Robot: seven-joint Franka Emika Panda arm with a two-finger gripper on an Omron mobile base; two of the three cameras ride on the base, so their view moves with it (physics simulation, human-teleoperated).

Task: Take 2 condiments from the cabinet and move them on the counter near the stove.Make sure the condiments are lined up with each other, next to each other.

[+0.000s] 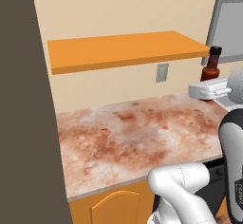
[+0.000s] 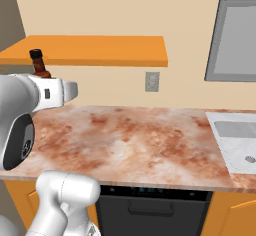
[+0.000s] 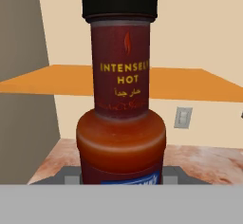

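Note:
A dark-red sauce bottle [image 3: 121, 123] with a black cap and an "Intensely Hot" label stands upright in my gripper [image 3: 121, 180], which is shut on its lower body. From the base views, the bottle [image 1: 211, 65] [image 2: 38, 66] hangs in the air above the mottled counter [image 1: 133, 133] [image 2: 130, 135], in front of and just below the edge of the orange shelf cabinet [image 1: 123, 50] [image 2: 100, 50]. The white hand [image 1: 208, 90] [image 2: 52, 92] hides the bottle's base. The shelf top looks bare. The stove is out of view.
A tall dark panel [image 1: 23, 123] walls off the counter's left end. A wall outlet [image 1: 162, 72] [image 2: 152, 81] sits under the shelf. A grey-framed window is at upper right, a white sink [image 2: 235, 140] lies below it, and a black appliance front [image 2: 150, 210] sits under the counter.

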